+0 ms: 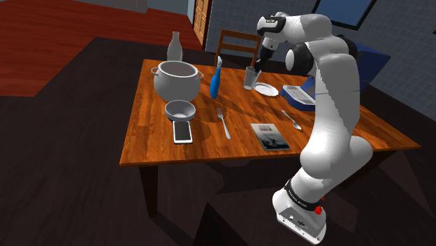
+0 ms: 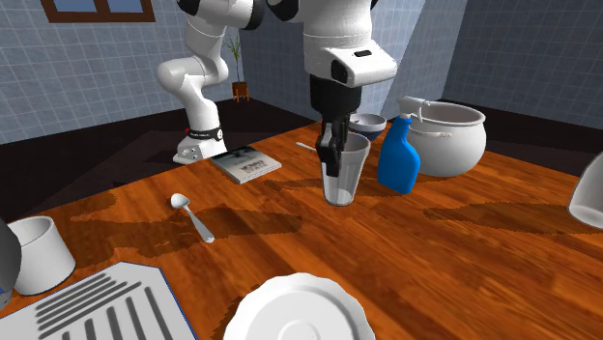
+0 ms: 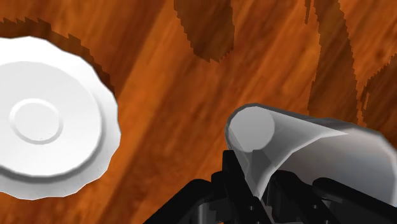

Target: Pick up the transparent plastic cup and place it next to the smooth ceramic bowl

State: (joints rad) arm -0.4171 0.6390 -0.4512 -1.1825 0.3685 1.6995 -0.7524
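At the far side of the table [image 1: 209, 143] in the shoulder view, the clear cup [image 1: 249, 79] stands upright, just beside the white plate [image 1: 266, 89] and to the right of the blue spray bottle [image 1: 215, 82]. State of the gripper [image 2: 332, 159]: it looks clamped on the cup's rim wall, 1 finger inside and 1 outside, as far as the second exterior view lets you judge. The cup's base rests on the wood, so it is not yet lifted. Handling estimate: thin-walled, light, likely smooth and a little flexible. A rim pinch should carry it, but the cup could swing or slip, so you want a moderate squeeze and a slow, straight lift. Target: the grey bowl [image 1: 180, 109], well apart toward the shoulder view's left and nearer, with a phone [image 1: 182, 131] just beside its near side and a fork [image 1: 223, 123] to its right. Bare wood between bowl and fork looks like your landing spot. View notes: the shoulder view gives you the whole route past the spray bottle and the large pot [image 1: 175, 78]. The second exterior view shows the straddled rim and the base contact, which the shoulder view cannot resolve. The wrist view shows how close the plate lies to the cup.
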